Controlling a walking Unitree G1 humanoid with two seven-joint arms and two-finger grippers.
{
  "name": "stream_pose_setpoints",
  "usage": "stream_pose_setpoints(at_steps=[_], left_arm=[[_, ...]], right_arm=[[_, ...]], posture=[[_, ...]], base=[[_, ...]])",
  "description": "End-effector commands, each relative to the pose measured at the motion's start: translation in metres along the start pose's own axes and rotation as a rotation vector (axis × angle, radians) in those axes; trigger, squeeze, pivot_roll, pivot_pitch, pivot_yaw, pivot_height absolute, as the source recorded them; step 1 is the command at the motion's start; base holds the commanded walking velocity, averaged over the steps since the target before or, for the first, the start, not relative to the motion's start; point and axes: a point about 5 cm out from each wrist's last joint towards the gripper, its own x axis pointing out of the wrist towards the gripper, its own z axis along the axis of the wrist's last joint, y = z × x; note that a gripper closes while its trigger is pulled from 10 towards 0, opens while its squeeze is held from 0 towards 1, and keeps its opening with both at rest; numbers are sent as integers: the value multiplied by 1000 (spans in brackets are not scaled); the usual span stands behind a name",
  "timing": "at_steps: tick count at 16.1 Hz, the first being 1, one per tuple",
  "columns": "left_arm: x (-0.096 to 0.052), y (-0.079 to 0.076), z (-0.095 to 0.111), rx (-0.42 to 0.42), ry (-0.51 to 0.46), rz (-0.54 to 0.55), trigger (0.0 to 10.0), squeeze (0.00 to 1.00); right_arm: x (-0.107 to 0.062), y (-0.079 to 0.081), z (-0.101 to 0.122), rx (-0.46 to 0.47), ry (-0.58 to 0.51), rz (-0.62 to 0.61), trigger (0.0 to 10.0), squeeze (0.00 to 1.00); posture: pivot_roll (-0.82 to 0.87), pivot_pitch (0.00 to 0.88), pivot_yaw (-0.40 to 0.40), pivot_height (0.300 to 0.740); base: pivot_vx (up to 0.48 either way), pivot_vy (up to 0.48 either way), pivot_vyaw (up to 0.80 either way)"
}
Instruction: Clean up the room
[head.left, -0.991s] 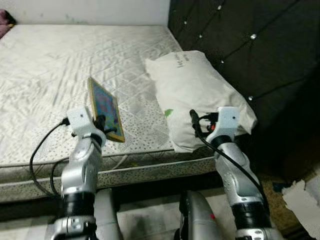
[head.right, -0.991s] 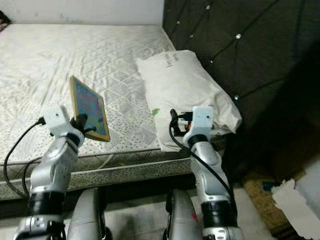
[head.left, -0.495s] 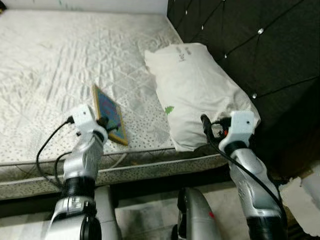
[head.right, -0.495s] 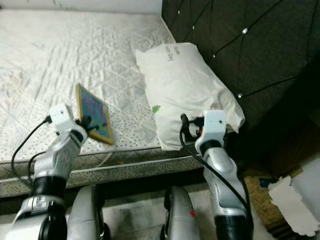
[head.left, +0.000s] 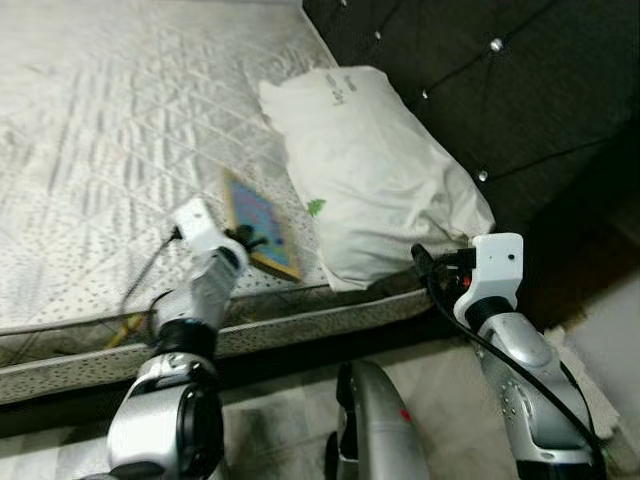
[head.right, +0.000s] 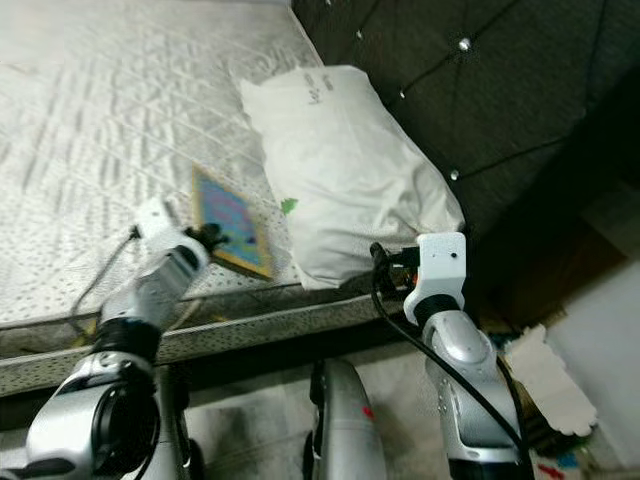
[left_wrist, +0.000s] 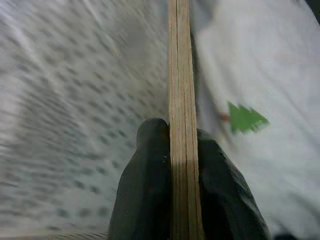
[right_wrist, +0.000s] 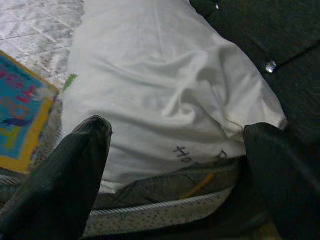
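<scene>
While the left gripper (head.left: 243, 240) clamps the board (head.left: 261, 222) (edge-on) beside the pillow (head.left: 370, 170), the right gripper (right_wrist: 175, 165) gapes wide.

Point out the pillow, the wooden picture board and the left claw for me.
pillow (head.left: 370, 190), left eye view, middle of its white cover.
board (head.left: 260, 222), left eye view, its colourful face.
left claw (left_wrist: 183, 165), left wrist view, where the fingertips pinch the board's edge.
</scene>
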Motion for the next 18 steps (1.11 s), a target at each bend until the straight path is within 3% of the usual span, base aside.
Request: stream_pose_setpoints(at_steps=[1, 4, 6, 10, 18], left_arm=[[3, -10, 2, -23, -8, -38, 10000, 0], [7, -7, -5, -39, 26, -19, 10000, 0], [8, -3, 3, 8, -12, -9, 10000, 0], [8, 14, 25, 1, -100, 21, 10000, 0], [10, 15, 20, -25, -21, -41, 10000, 0]], right_arm=[[-5, -4, 3, -11, 1, -9, 10000, 0], [-8, -6, 6, -19, 8, -10, 10000, 0], [-9, -8, 7, -22, 10, -14, 10000, 0], [-9, -9, 9, -38, 6, -16, 10000, 0], [-8, -11, 13, -66, 0, -10, 10000, 0]], posture=[[-292, 115, -151, 580], [-310, 117, -155, 580], [-317, 117, -156, 580], [-330, 113, -161, 580], [-349, 115, -179, 580]], base=[[0, 0, 0], [0, 0, 0], [0, 0, 0], [0, 0, 0], [0, 0, 0]])
